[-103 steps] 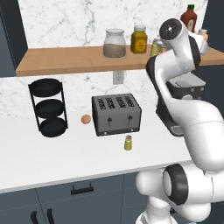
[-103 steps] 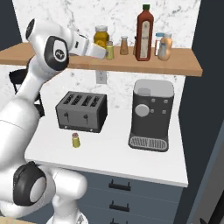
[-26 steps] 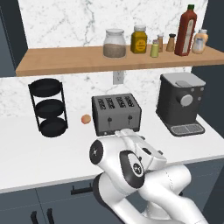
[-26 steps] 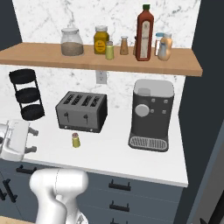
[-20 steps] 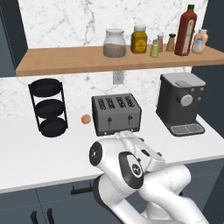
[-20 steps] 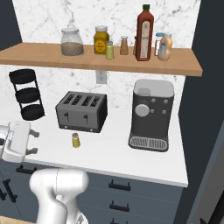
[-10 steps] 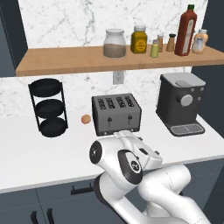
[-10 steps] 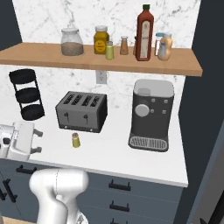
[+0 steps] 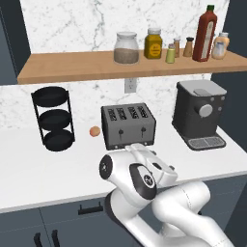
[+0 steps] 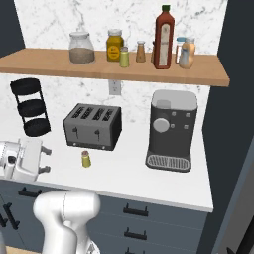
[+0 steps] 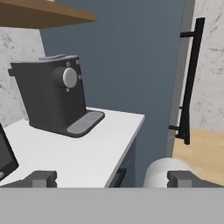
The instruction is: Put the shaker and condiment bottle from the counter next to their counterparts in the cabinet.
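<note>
Shaker [image 10: 86, 158] stands alone before the toaster [image 10: 93, 126]; the empty, spread gripper [image 10: 43, 158] should swing over and descend squarely.

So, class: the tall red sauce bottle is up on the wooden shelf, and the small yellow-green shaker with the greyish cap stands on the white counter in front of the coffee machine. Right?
Not quite. The right base view shows the small yellow-green shaker in front of the black toaster, not the dark coffee machine. The tall red sauce bottle is indeed on the wooden shelf.
</note>
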You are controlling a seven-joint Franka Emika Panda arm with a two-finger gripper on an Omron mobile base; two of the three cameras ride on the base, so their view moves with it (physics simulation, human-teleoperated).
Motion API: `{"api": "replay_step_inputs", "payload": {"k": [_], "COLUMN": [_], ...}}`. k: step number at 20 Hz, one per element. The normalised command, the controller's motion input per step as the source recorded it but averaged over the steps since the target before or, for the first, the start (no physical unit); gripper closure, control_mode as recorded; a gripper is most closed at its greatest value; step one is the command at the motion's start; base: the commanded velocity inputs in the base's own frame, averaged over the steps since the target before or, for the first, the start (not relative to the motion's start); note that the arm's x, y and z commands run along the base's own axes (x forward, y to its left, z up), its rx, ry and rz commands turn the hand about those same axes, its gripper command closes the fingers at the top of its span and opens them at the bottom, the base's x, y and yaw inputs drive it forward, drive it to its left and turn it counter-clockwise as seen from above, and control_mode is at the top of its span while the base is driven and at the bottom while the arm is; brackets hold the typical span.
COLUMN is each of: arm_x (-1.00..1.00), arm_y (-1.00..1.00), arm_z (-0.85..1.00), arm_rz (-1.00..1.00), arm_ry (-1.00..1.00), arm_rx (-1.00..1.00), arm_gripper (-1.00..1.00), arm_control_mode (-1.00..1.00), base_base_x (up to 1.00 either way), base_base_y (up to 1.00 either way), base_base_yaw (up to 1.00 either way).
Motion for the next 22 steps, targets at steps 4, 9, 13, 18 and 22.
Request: {"api": "replay_step_inputs", "payload": {"k": [4, 9, 13, 18, 22], "arm_x": [0.17, 0.23, 0.29, 0.2, 0.21], "arm_y": [-0.02, 0.0, 0.0, 0.01, 0.04], "arm_z": [-0.16, -0.23, -0.19, -0.26, -0.29], "arm_rz": [0.0, 0.0, 0.0, 0.0, 0.0], "arm_ry": [0.0, 0.0, 0.0, 0.0, 0.0], "arm_rx": [0.0, 0.0, 0.0, 0.0, 0.0], "arm_gripper": [-1.0, -1.0, -1.0, -1.0, -1.0], "arm_control_mode": [-1.0, -1.0, -1.0, -1.0, -1.0], "base_base_x": [0.0, 0.0, 0.0, 0.0, 0.0], "base_base_y": [0.0, 0.0, 0.0, 0.0, 0.0], "base_base_yaw": [0.0, 0.0, 0.0, 0.0, 0.0]}}
